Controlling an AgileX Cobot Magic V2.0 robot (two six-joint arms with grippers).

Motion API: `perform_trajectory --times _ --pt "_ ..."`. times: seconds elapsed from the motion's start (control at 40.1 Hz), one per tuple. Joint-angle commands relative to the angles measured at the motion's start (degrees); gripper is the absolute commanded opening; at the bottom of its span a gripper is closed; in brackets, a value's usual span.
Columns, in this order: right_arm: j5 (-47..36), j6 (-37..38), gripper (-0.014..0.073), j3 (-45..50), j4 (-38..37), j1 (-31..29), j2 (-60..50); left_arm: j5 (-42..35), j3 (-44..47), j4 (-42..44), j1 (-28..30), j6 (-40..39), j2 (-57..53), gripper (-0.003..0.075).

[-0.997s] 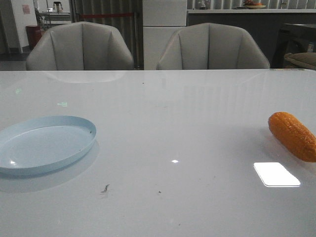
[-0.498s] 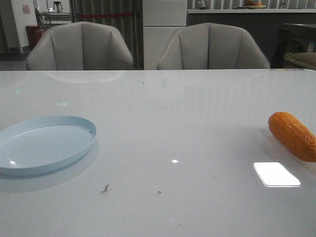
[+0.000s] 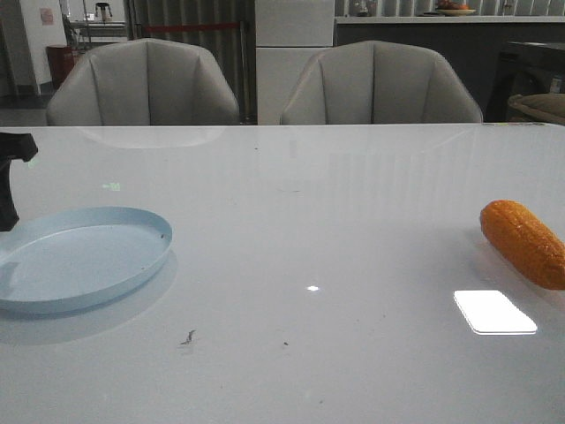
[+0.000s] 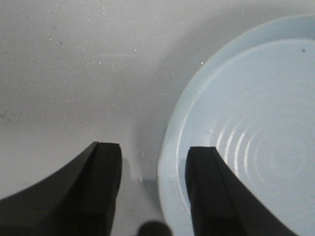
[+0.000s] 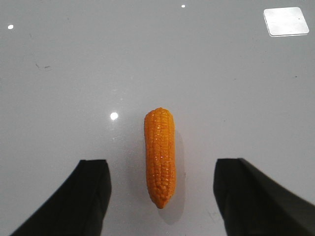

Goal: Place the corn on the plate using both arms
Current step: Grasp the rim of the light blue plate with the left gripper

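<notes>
The orange corn (image 3: 523, 243) lies on the white table at the right edge of the front view. The pale blue plate (image 3: 53, 291) sits empty at the left. My left gripper (image 4: 155, 162) is open and empty; its fingers straddle the plate's rim (image 4: 170, 162), one over the table, one over the plate's inside. A black part of it shows at the front view's left edge (image 3: 11, 177), behind the plate. My right gripper (image 5: 162, 161) is open wide and empty, above the corn (image 5: 160, 157), which lies lengthwise between the fingers without touching them.
Two grey chairs (image 3: 146, 84) (image 3: 380, 84) stand behind the table's far edge. A bright light reflection (image 3: 494, 311) lies on the glossy tabletop in front of the corn. A small dark mark (image 3: 188, 336) is near the plate.
A black part of my left gripper has come into the front view at the far left, behind the plate. The corn and the plate have not moved.
</notes>
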Motion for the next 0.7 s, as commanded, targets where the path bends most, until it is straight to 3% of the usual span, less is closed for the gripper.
perform_trajectory --times 0.0,0.399,0.474,0.598,0.673 --pt "-3.8 -0.1 0.0553 -1.8 0.3 0.0 -0.5 -1.3 -1.7 -0.9 0.1 -0.6 -1.2 0.0365" --pt "-3.8 -0.1 0.0553 -1.8 0.3 0.0 -0.5 -1.1 -1.7 -3.2 0.1 -0.6 3.1 0.0359" --pt "-3.8 -0.1 0.0553 -1.8 0.3 0.0 -0.5 -1.0 -1.7 -3.5 0.1 -0.6 3.1 0.0304" --pt "-3.8 -0.1 0.0553 -1.8 0.3 0.0 -0.5 -0.7 -1.9 -3.5 0.1 -0.6 3.1 0.0085" --pt "-3.8 -0.1 0.0553 -1.8 0.3 0.0 -0.5 0.0 -2.4 -3.5 0.1 -0.6 3.1 0.0109"
